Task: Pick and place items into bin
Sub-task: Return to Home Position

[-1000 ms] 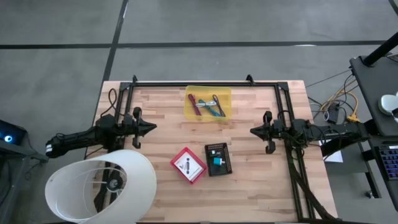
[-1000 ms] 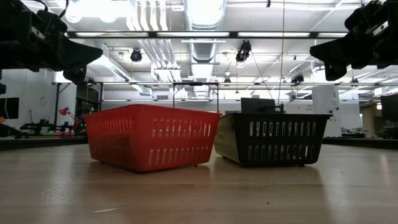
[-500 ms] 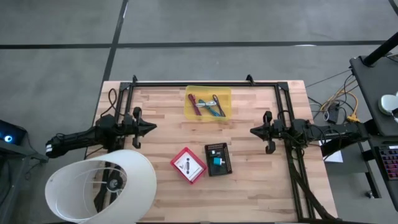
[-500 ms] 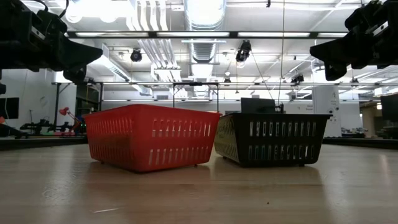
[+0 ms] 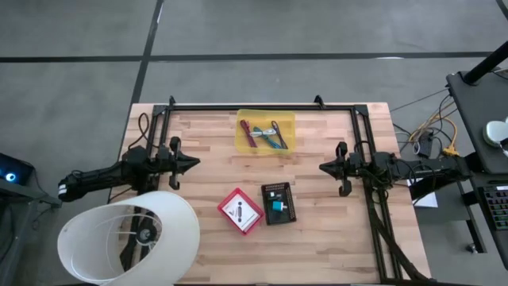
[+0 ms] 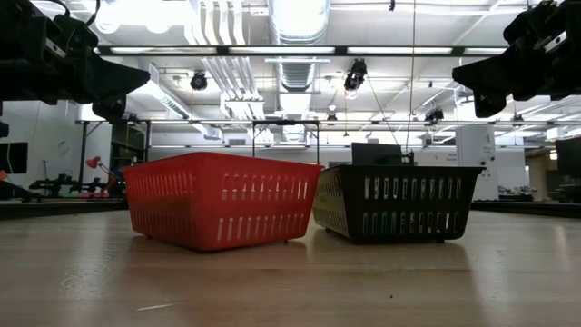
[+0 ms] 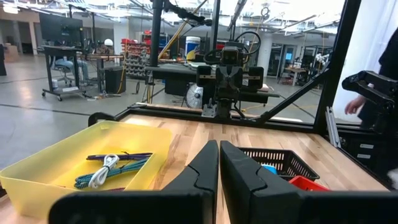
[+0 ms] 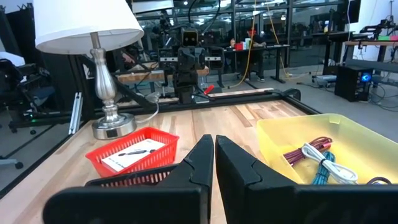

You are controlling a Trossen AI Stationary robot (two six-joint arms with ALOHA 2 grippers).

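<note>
A yellow bin (image 5: 266, 133) stands near the table's far edge, holding a magenta cord, a white cord and a teal cable (image 7: 102, 173), plus a purple cord (image 7: 118, 156). A red basket (image 5: 240, 210) holds a white printed card (image 8: 127, 155). Beside it, a black basket (image 5: 279, 203) holds a small white thing and a blue bit. My left gripper (image 5: 196, 162) hovers shut and empty over the table's left side. My right gripper (image 5: 321, 167) hovers shut and empty over the right side. Both sit high above the baskets in the low view (image 6: 136, 80) (image 6: 458, 74).
A table lamp with a white shade (image 5: 127, 238) stands at the near left corner. A black frame rail (image 5: 262, 106) runs along the far edge and down both sides. Bare wood lies between the two grippers and the baskets.
</note>
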